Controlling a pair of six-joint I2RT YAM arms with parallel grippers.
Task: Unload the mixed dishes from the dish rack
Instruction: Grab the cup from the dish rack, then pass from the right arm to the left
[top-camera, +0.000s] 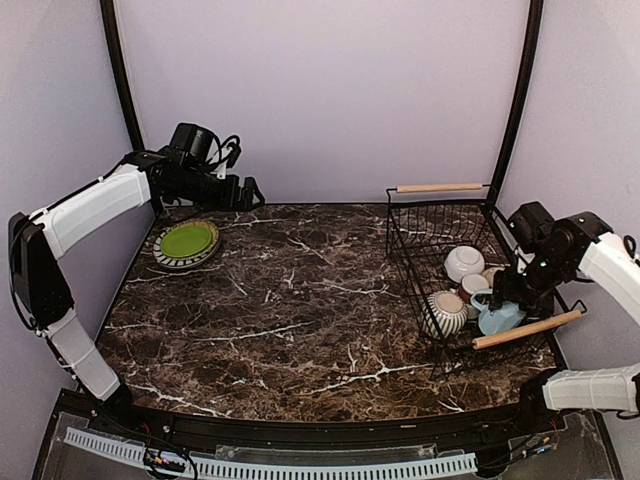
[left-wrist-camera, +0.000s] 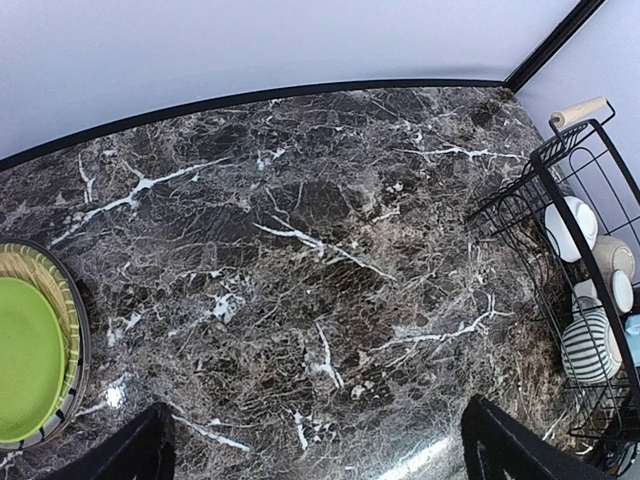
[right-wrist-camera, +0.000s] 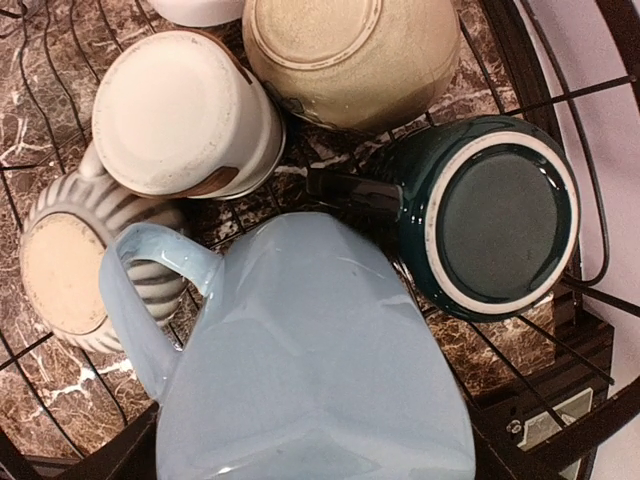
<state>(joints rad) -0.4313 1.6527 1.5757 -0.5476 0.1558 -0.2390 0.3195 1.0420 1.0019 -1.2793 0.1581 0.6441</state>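
Now: right gripper (right-wrist-camera: 315, 452) straddles light blue mug (right-wrist-camera: 310, 350) inside dish rack (top-camera: 420, 226), table's 3 o'clock; clamped or not, cannot tell. Left gripper (left-wrist-camera: 320, 450) spread wide near lime-green plate (top-camera: 186, 240), 10 o'clock.

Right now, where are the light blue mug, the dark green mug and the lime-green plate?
light blue mug (right-wrist-camera: 320, 350): right wrist view, side wall.
dark green mug (right-wrist-camera: 505, 215): right wrist view, underside.
lime-green plate (top-camera: 187, 240): top external view, centre.

Two plates: lime-green plate (left-wrist-camera: 25, 360), black-striped white plate (left-wrist-camera: 75, 320). Two mugs: light blue mug (right-wrist-camera: 320, 350), dark green mug (right-wrist-camera: 500, 215). Three bowls (right-wrist-camera: 350, 50), one small cup (right-wrist-camera: 175, 110), one black wire rack (top-camera: 420, 215).
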